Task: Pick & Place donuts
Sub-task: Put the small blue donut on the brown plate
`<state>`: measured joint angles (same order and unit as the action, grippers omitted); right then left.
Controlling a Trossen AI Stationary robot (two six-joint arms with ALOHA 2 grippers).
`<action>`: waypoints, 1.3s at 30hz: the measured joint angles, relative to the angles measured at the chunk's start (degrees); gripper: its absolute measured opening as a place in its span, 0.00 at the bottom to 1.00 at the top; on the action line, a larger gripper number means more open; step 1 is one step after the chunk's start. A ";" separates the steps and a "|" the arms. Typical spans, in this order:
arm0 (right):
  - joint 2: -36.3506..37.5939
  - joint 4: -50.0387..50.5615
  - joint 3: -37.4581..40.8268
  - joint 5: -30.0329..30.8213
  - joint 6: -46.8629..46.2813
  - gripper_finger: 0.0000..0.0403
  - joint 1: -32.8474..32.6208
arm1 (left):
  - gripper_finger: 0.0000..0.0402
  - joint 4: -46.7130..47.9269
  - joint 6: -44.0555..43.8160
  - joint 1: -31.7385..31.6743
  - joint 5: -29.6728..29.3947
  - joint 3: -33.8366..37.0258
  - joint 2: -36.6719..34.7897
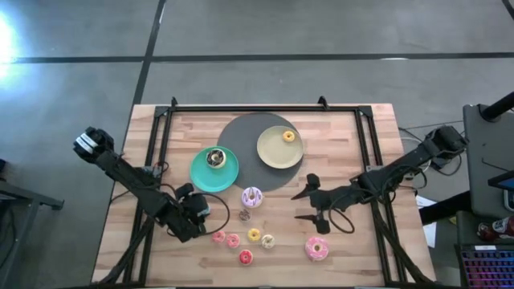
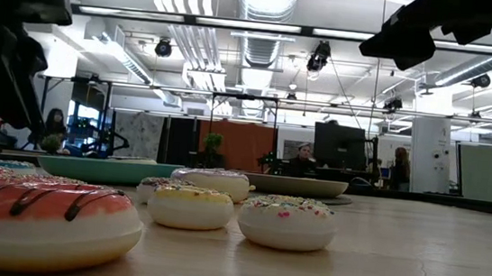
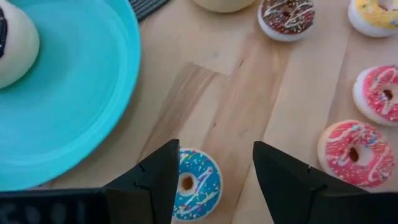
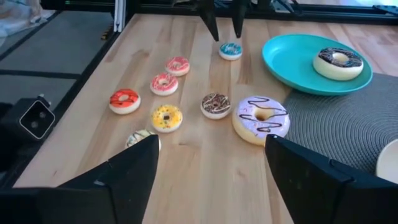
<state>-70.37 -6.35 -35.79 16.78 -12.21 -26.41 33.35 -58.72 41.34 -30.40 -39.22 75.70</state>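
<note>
- Two donuts already sit on plates: a brown-iced one on the teal plate (image 1: 201, 178) and a small yellow one on the pale-yellow plate (image 1: 270, 151).
- Taking the teal plate as landmark, the left pincer (image 3: 214, 180) hangs just beside its rim, on the counter (image 1: 353, 249) side, fingers part-open and empty.
- Directly below, between those fingers, lies the tiny blue donut (image 3: 194, 184), flat, hole up; being a ring, it has no long axis to line up with.
- Left arm is clearly nearer; a straight descent and squeeze looks sufficient.
- Well away from the teal plate, the right pincer (image 1: 312, 205) waits with fingers spread wide, holding nothing, past the lilac donut (image 1: 252, 196).
</note>
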 joint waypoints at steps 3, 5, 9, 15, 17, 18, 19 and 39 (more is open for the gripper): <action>0.00 0.02 0.00 -0.02 0.04 0.72 0.00 | 0.45 0.21 0.00 0.00 1.60 0.04 0.20; 0.00 0.02 0.00 -0.04 0.11 0.71 0.00 | 0.45 0.21 -0.07 0.00 2.60 0.04 0.55; -0.01 0.02 0.00 -0.07 0.13 0.70 0.00 | 0.45 0.21 -0.24 0.00 3.87 0.07 0.87; -0.02 0.04 0.00 -0.09 0.15 0.69 0.00 | 0.45 0.17 -0.07 0.00 4.45 0.07 0.87; -0.02 0.02 0.00 -0.11 -0.06 0.70 0.00 | 0.45 0.27 0.34 -0.01 6.97 0.07 0.87; -0.02 0.02 0.00 -0.13 -0.09 0.70 0.00 | 0.45 0.53 0.56 0.00 8.06 0.09 0.87; -0.02 0.04 0.00 -0.13 -0.09 0.70 0.00 | 0.45 0.98 0.58 0.00 8.45 0.09 0.87; -0.02 0.02 0.00 -0.26 -0.24 0.69 -0.59 | 0.45 0.84 2.03 -0.13 5.88 1.14 3.28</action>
<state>-70.39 -6.33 -35.79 16.51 -12.45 -27.00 34.18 -56.69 41.21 -24.51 -38.09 78.98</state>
